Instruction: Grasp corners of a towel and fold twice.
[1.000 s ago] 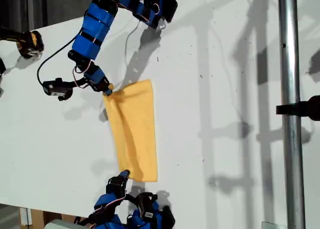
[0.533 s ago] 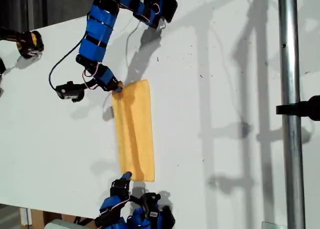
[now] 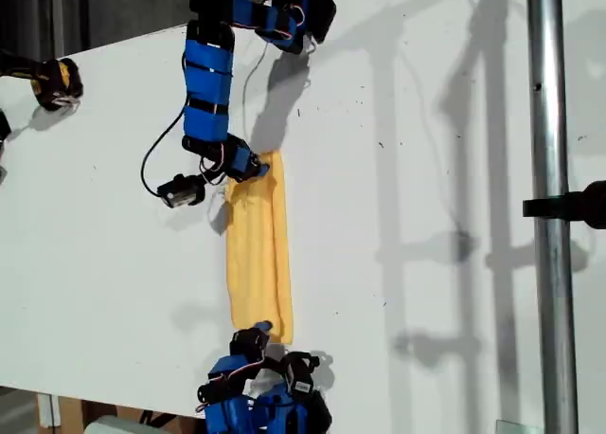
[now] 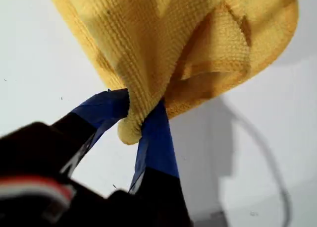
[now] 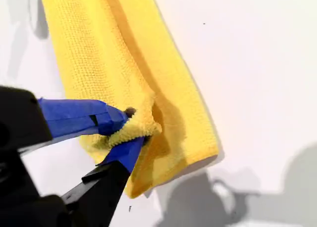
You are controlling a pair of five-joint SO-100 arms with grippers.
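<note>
The yellow-orange towel (image 3: 258, 263) lies on the white table as a narrow folded strip. In the exterior view one blue arm's gripper (image 3: 254, 167) holds the strip's far end. Another arm's gripper (image 3: 258, 334) holds its near end by the table's front edge. My first gripper (image 4: 136, 113) is shut on a bunched corner of the towel (image 4: 173, 33), whose layers hang loosely folded behind it. My second gripper (image 5: 131, 125) is shut on a corner lifted over the doubled towel (image 5: 99, 53). The wrist views do not show which arm is which.
A metal pole (image 3: 549, 207) with a black clamp (image 3: 579, 205) stands upright at the exterior view's right. A black-and-yellow object (image 3: 52, 81) sits at the table's far corner on the exterior view's left. A small black unit (image 3: 180, 192) with a cable is mounted on the far arm's wrist.
Both grippers carried their corners toward the exterior view's right, over the towel. The towel went from a wider strip to a narrow doubled strip.
</note>
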